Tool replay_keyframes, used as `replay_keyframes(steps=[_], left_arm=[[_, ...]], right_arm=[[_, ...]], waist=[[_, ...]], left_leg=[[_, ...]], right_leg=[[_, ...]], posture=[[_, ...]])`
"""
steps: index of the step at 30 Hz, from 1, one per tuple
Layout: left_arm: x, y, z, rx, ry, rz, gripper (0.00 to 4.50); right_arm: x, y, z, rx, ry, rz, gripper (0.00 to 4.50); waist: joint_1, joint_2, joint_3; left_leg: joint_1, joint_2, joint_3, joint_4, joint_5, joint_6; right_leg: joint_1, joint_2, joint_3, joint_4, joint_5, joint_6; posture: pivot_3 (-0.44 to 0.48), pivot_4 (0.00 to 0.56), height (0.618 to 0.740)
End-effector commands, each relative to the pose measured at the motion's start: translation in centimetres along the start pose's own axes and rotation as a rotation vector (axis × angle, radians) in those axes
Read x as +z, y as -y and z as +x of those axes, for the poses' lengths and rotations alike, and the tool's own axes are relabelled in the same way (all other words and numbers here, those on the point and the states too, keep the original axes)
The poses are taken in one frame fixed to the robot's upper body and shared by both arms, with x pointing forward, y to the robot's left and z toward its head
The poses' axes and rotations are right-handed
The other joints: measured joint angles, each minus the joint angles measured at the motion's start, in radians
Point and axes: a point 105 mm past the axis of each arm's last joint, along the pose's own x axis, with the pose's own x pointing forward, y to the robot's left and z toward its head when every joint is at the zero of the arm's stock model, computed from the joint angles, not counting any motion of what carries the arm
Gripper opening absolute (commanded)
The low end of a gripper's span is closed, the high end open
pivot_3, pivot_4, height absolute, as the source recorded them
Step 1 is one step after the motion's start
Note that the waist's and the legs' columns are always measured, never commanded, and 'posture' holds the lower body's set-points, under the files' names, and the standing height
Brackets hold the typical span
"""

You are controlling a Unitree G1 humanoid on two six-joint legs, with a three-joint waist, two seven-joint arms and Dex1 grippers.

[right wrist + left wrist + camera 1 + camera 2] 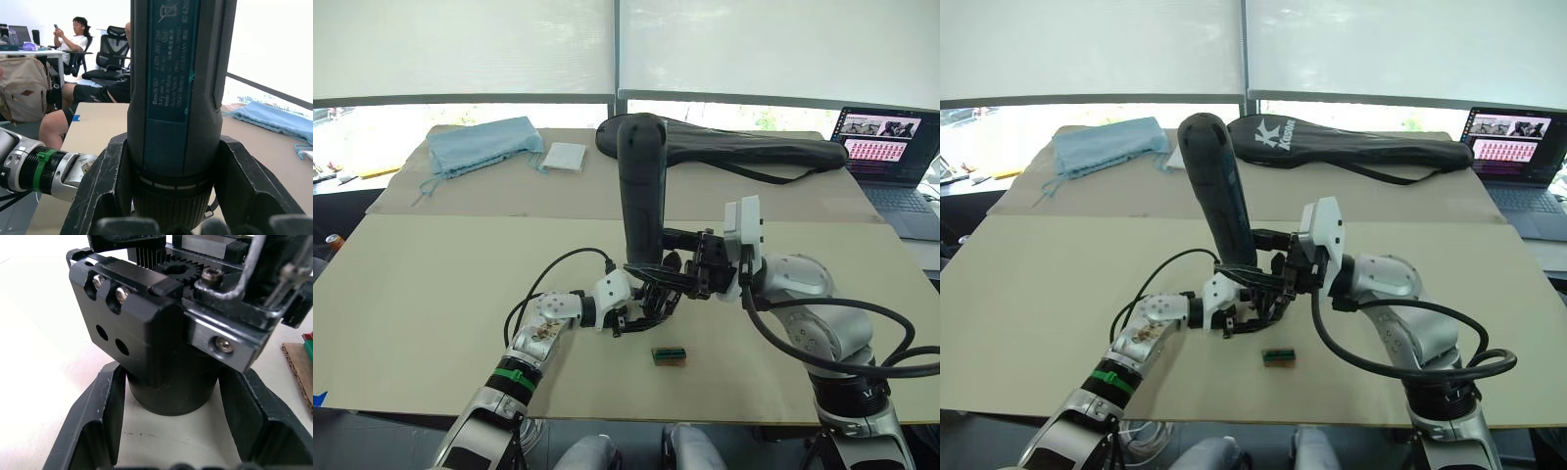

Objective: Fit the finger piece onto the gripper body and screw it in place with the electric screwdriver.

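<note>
The electric screwdriver (641, 186), a thick black cylinder, stands nearly upright over the middle of the table. My right gripper (683, 269) is shut on its lower end, and its fingers (105, 186) clamp the barrel from both sides. Its tip points down at the gripper body (651, 294), a black blocky mechanism with a round base (171, 391). My left gripper (171, 382) is shut on that base from both sides. A black block (127, 318) on the body shows two screw heads and two empty holes. I cannot pick out the finger piece among the black parts.
A small green-and-brown box (669, 355) lies just in front of the grippers. At the back of the table are a black racket bag (744, 149), a blue cloth (484, 145) and a white pad (565, 157). A laptop (891, 147) stands far right. People sit beyond the table (73, 39).
</note>
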Motion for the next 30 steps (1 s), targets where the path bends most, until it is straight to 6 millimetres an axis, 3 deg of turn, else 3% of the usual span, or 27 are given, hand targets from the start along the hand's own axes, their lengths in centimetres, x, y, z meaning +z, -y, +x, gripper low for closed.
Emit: replay_keyframes(steps=[1,18,30], left_arm=[[-2.5,1.2,0.2,-0.035,-0.085,-0.068,2.31],[-2.5,1.0,0.0,-0.036,-0.092,-0.067,2.31],[-2.6,0.9,-0.1,-0.032,-0.099,-0.071,2.31]], right_arm=[[1.4,-0.2,0.1,0.000,0.052,-0.069,1.92],[-0.9,0.1,-0.1,-0.056,0.026,-0.047,1.92],[-3.6,-0.2,0.0,-0.096,-0.041,0.015,1.92]], waist=[[0.000,0.000,0.000],[0.000,0.000,0.000],[-0.002,-0.001,-0.009]], left_leg=[[0.000,0.000,0.000,0.000,0.000,0.000],[0.001,0.000,0.000,0.000,0.000,0.000],[0.004,0.000,0.000,-0.002,0.000,0.000]], right_leg=[[0.000,0.000,0.000,0.000,0.000,0.000],[0.001,0.000,0.000,0.000,0.000,0.000],[0.003,0.000,0.000,0.000,0.000,0.000]], posture=[[0.000,0.150,0.740],[0.000,0.150,0.740],[0.000,0.150,0.740]])
